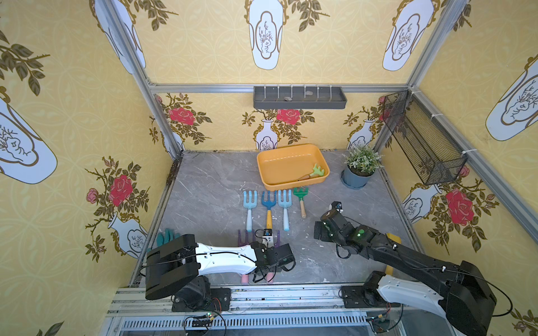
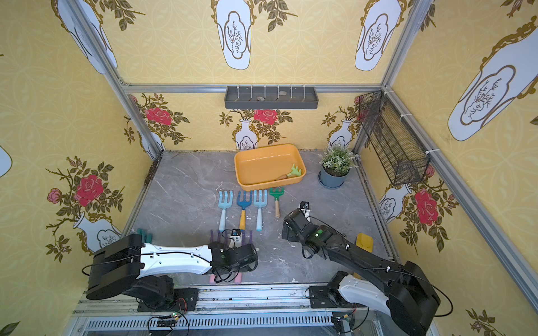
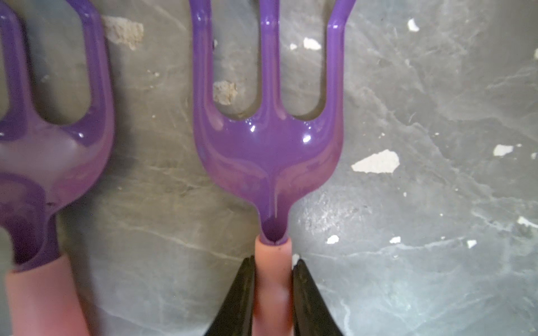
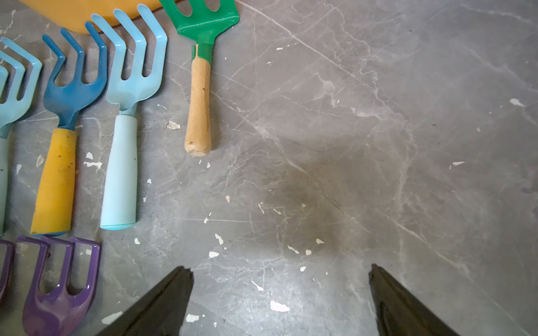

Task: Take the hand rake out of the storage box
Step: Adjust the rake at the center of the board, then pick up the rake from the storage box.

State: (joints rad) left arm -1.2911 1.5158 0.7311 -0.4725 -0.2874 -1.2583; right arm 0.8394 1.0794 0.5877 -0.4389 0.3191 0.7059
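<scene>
Pinching the pink handle of a purple fork, the left gripper sets both fingers against the handle's sides, just behind the head. The right gripper hangs with fingers spread wide over bare grey marbled tabletop flecked with white chips. The hand rake lies inside the storage box, well beyond both sets of fingers, near the back wall. Yellow vase-and-rose wallpaper encloses the cell on three sides.

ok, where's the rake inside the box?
In a top view, the hand rake lies in the near right corner of the storage box, closest to the plant pot.
</scene>
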